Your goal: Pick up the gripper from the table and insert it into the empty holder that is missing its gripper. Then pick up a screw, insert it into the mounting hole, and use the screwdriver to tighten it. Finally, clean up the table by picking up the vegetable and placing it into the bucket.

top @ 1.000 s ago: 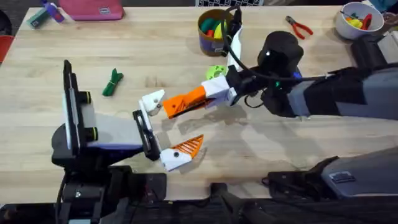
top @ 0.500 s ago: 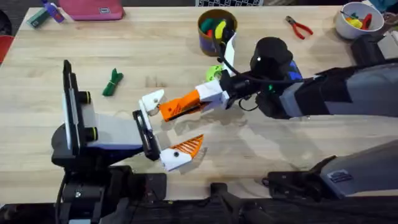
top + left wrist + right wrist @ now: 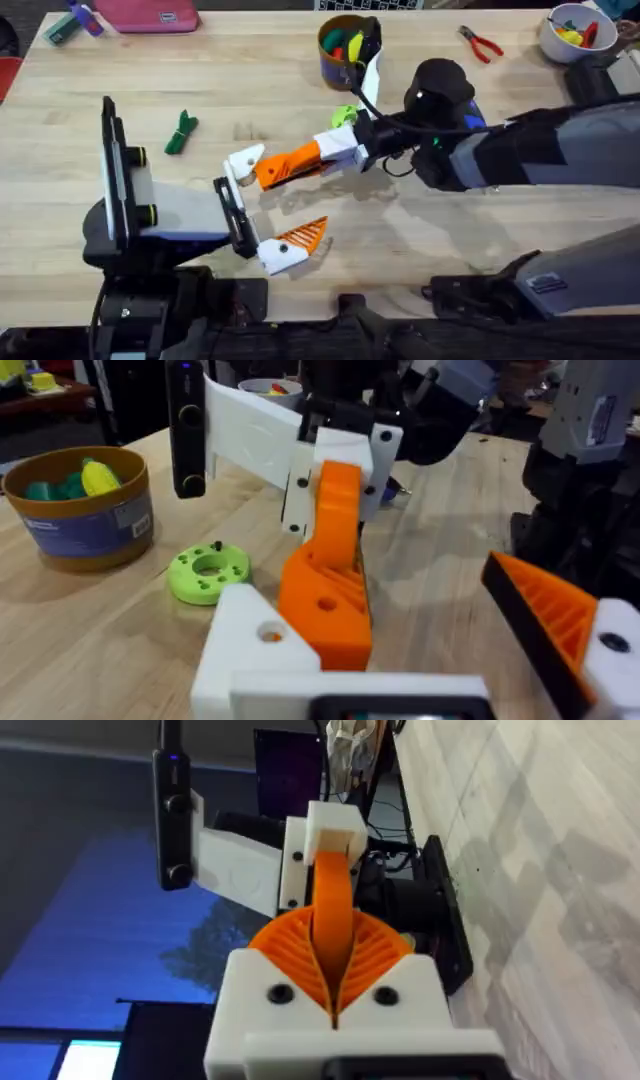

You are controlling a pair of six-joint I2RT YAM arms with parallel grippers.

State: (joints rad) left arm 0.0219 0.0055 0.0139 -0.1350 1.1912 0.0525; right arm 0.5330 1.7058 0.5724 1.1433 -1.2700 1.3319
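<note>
The bucket point(image 3: 341, 45) is partly hidden behind the right arm's cable, and its contents are green and yellow toys.

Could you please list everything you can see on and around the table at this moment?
vegetable: 1, dark green, left part of the table
bucket: 1, yellow rim and blue wall, far middle, toys inside
green disc: 1, bright green with holes, in front of the bucket
pliers: 1, red-handled, far right
white bowl: 1, far right corner, coloured items inside
pink case: 1, far left edge
gripper: 1, orange, held against the empty holder
table: 1, light wood
right gripper: 1, white with orange pads, shut on the gripper, table centre
left gripper: 1, white, one orange tip, open, lower left of centre
</note>
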